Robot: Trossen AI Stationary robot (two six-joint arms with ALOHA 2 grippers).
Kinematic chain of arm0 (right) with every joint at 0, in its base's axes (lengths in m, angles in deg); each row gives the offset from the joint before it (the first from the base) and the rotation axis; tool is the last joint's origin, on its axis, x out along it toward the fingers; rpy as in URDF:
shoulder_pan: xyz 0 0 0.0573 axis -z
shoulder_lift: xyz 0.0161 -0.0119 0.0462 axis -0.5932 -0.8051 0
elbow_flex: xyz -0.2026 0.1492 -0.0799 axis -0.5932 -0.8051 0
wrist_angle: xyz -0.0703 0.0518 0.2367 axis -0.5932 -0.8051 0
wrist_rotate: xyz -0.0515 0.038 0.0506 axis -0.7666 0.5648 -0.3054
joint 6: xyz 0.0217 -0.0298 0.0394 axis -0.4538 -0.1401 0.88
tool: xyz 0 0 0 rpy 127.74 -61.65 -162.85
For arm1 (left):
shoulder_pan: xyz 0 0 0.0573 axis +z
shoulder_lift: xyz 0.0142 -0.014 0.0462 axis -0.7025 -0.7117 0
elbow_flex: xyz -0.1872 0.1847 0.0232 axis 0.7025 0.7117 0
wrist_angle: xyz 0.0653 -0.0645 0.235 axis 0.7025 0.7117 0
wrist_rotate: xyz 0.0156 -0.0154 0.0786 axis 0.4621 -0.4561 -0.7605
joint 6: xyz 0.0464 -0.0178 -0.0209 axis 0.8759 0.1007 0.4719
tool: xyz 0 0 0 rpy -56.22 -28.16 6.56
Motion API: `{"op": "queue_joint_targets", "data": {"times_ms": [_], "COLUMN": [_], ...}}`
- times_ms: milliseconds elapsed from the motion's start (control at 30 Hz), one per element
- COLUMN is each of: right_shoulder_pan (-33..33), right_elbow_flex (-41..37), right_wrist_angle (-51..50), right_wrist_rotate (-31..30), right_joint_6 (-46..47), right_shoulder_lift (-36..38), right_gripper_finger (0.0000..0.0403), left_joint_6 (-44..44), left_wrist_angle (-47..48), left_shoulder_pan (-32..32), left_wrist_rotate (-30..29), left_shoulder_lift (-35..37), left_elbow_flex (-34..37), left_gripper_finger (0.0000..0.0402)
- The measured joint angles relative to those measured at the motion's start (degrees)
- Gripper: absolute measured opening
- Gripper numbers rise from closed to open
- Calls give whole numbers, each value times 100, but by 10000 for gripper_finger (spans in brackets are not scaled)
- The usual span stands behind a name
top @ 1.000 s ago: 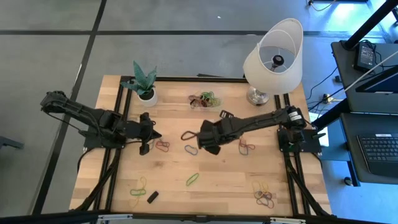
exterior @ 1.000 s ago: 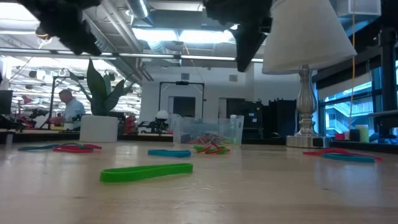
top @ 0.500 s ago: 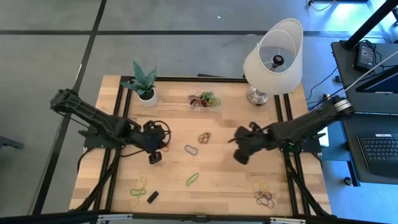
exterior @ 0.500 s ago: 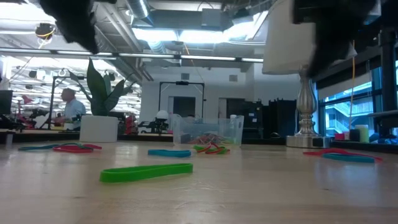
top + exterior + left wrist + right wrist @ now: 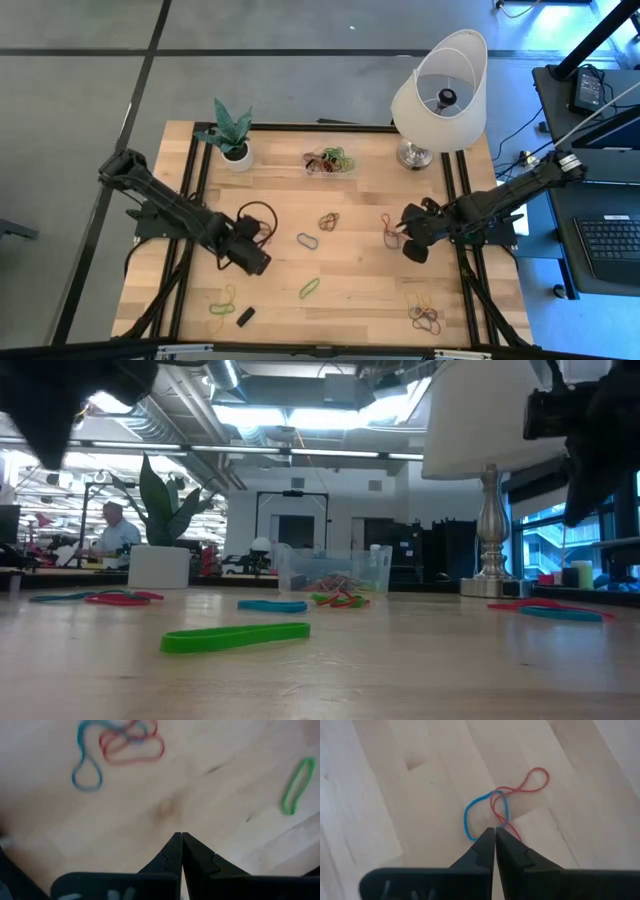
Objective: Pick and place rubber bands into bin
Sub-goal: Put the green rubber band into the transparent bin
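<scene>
The clear bin [image 5: 330,160] stands at the table's far edge and holds several rubber bands; in the low view it is the bin [image 5: 333,571]. Loose bands lie around the table: a mixed cluster [image 5: 328,221], a blue one [image 5: 306,240], a green one [image 5: 310,288]. My left gripper [image 5: 252,260] hangs shut over bare wood; a red and blue tangle [image 5: 125,745] lies ahead of it. My right gripper [image 5: 495,831] hangs shut over a red and blue pair [image 5: 492,807], which lies right of the table's middle [image 5: 390,230]. The low view shows both grippers raised above the table.
A white plant pot [image 5: 236,155] and a lamp [image 5: 440,90] stand along the far edge. A small black block [image 5: 245,316] lies near the front left, beside yellow-green bands [image 5: 222,298]. More bands [image 5: 427,312] lie at the front right.
My right gripper has swung from the table's middle toward the right edge and now hangs over the red and blue pair; the mixed cluster shows where it stood. My left gripper has moved toward the near edge and slightly right.
</scene>
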Motion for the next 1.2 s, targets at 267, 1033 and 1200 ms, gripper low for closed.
{"op": "queue_joint_targets", "data": {"times_ms": [267,1033,1200], "right_shoulder_pan": [0,0,0], "right_elbow_flex": [-55,-55,-55], "right_wrist_angle": [35,205,205], "right_wrist_rotate": [-1,-4,-4], "right_joint_6": [-435,-438,-438], "right_shoulder_lift": [0,0,-2], "right_gripper_finger": [21,21,21], "left_joint_6": [-524,1773,1949], "left_wrist_angle": [-9,-953,-971], "left_shoulder_pan": [-634,-2057,-2106], "left_wrist_rotate": [799,1870,1868], "left_shoulder_lift": [-467,-2087,-2418], "left_elbow_flex": [0,7,11], "left_gripper_finger": [23,128,109]}}
